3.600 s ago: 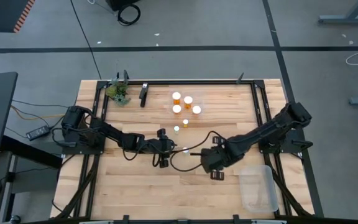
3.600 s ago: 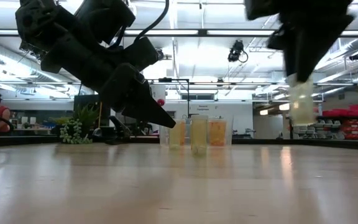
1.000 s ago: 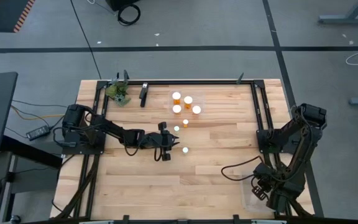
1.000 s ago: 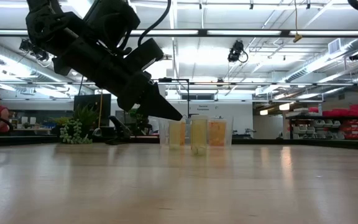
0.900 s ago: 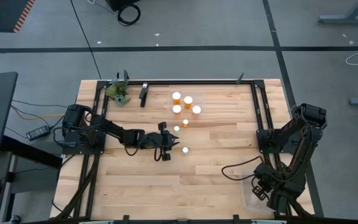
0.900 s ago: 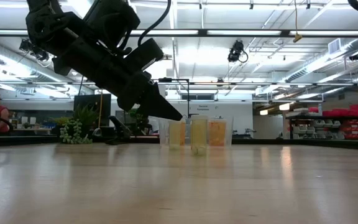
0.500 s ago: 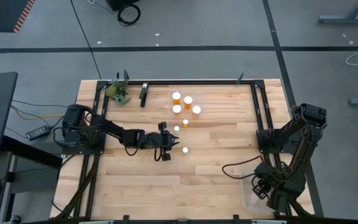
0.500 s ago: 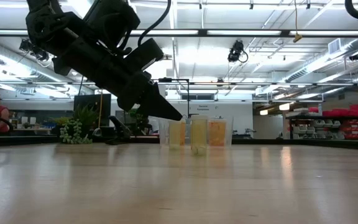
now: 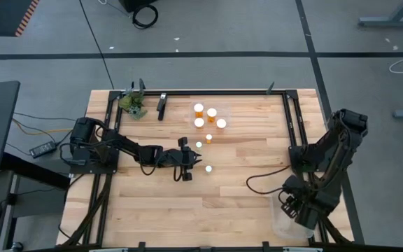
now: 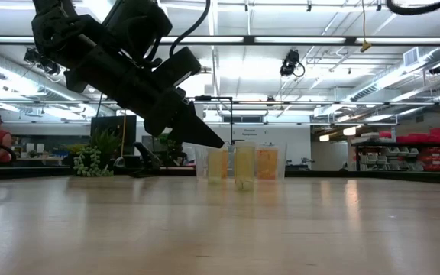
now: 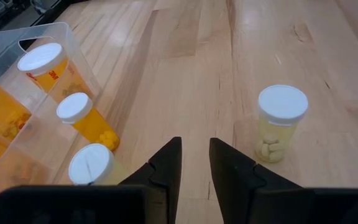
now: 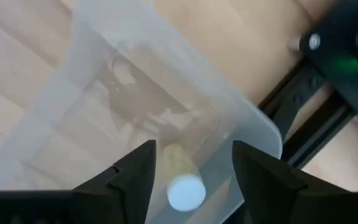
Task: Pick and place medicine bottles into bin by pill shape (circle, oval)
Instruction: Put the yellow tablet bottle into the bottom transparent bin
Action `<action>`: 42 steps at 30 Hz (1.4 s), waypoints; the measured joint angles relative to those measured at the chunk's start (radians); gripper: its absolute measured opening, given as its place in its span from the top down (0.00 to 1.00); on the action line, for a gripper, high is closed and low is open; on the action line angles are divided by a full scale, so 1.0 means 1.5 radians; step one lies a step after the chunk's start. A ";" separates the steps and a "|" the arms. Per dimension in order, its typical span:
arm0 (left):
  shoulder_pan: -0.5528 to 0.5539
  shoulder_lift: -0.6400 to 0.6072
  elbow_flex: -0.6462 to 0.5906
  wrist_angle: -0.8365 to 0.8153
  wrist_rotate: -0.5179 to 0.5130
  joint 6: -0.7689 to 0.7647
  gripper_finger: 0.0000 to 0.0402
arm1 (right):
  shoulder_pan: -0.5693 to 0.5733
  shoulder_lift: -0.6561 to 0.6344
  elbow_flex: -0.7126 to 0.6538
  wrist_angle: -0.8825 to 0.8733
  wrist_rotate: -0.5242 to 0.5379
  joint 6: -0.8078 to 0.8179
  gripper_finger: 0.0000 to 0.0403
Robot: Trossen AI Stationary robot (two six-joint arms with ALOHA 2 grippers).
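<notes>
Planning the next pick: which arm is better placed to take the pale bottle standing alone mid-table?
Left, probably. The left end effector hangs nearly closed beside the pale white-capped pill bottle, which stands just ahead of its fingers. The right end effector is open over the clear plastic bin at the table's near right corner.

Wooden worktop (image 9: 159,203) with bottles, a bin and a plant.

A black frame (image 9: 222,92) edges the light plank surface. Four orange bottles (image 9: 209,117) with white caps stand clustered near the far middle; in the left wrist view they sit in a clear tray (image 11: 23,87). Three small bottles (image 9: 199,145) stand apart nearer the centre, one pale with a white cap (image 11: 281,122). A green plant (image 9: 133,104) sits at the far left corner, a clear bin (image 9: 283,221) at the near right.
</notes>
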 joint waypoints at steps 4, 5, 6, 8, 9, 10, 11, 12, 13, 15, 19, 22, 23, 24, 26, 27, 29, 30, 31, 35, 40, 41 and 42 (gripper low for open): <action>0.000 0.000 0.000 0.000 0.000 0.003 0.77 | -0.059 -0.012 0.000 0.000 0.002 -0.083 0.46; 0.000 0.000 0.000 0.000 0.000 0.003 0.77 | -0.076 -0.014 0.000 0.002 0.002 -0.106 0.46; 0.000 0.000 0.000 -0.001 0.000 0.003 0.77 | -0.093 -0.014 0.000 0.006 0.002 -0.130 0.46; 0.000 0.000 0.000 -0.007 0.000 -0.002 0.76 | -0.127 -0.014 0.001 0.016 0.002 -0.180 0.46; 0.000 0.000 0.000 -0.010 0.000 -0.005 0.76 | -0.143 -0.014 0.004 0.018 0.002 -0.204 0.46; 0.000 0.000 0.000 -0.014 0.000 -0.007 0.77 | -0.160 -0.014 0.009 0.022 0.002 -0.227 0.46; 0.000 0.000 0.000 -0.016 0.000 -0.010 0.77 | -0.176 -0.014 0.015 0.027 0.002 -0.248 0.46; 0.000 0.000 0.000 -0.018 0.000 -0.015 0.77 | -0.193 -0.014 0.021 0.029 0.002 -0.269 0.46; 0.000 0.000 0.000 -0.023 0.000 -0.022 0.78 | -0.207 -0.014 0.028 0.028 0.002 -0.291 0.46; -0.003 0.000 0.000 -0.034 0.001 -0.029 0.78 | -0.238 -0.014 0.041 0.028 0.002 -0.334 0.46; -0.004 0.000 0.000 -0.047 0.001 -0.043 0.79 | -0.299 -0.014 0.053 0.042 0.017 -0.425 0.46; -0.004 0.000 0.000 -0.053 0.000 -0.045 0.77 | -0.344 -0.014 0.053 0.070 0.036 -0.503 0.46; -0.004 0.000 0.000 -0.058 0.000 -0.045 0.77 | -0.359 -0.011 0.054 0.078 0.043 -0.528 0.46; -0.004 0.000 0.000 -0.063 0.000 -0.045 0.76 | -0.375 -0.010 0.054 0.089 0.047 -0.554 0.46; -0.004 0.000 0.000 -0.066 0.000 -0.057 0.75 | -0.403 -0.001 0.054 0.110 0.053 -0.606 0.46; -0.004 0.000 0.001 -0.071 0.002 -0.058 0.75 | -0.418 0.004 0.054 0.123 0.054 -0.631 0.46; -0.004 0.000 0.000 -0.086 0.014 -0.058 0.74 | -0.444 0.017 0.054 0.149 0.055 -0.679 0.46; -0.004 0.000 0.000 -0.089 0.023 -0.058 0.74 | -0.457 0.024 0.054 0.162 0.055 -0.703 0.46; -0.004 0.000 0.000 -0.090 0.035 -0.058 0.74 | -0.468 0.031 0.054 0.177 0.055 -0.725 0.46; -0.004 0.000 0.000 -0.093 0.072 -0.058 0.74 | -0.505 0.060 0.054 0.239 0.056 -0.804 0.46; -0.006 0.000 0.000 -0.092 0.083 -0.058 0.74 | -0.531 0.085 0.054 0.328 0.059 -0.880 0.46; -0.006 0.000 0.000 -0.092 0.083 -0.061 0.74 | -0.534 0.090 0.054 0.344 0.060 -0.892 0.46; -0.006 0.000 0.000 -0.093 0.083 -0.068 0.74 | -0.537 0.093 0.054 0.360 0.061 -0.904 0.46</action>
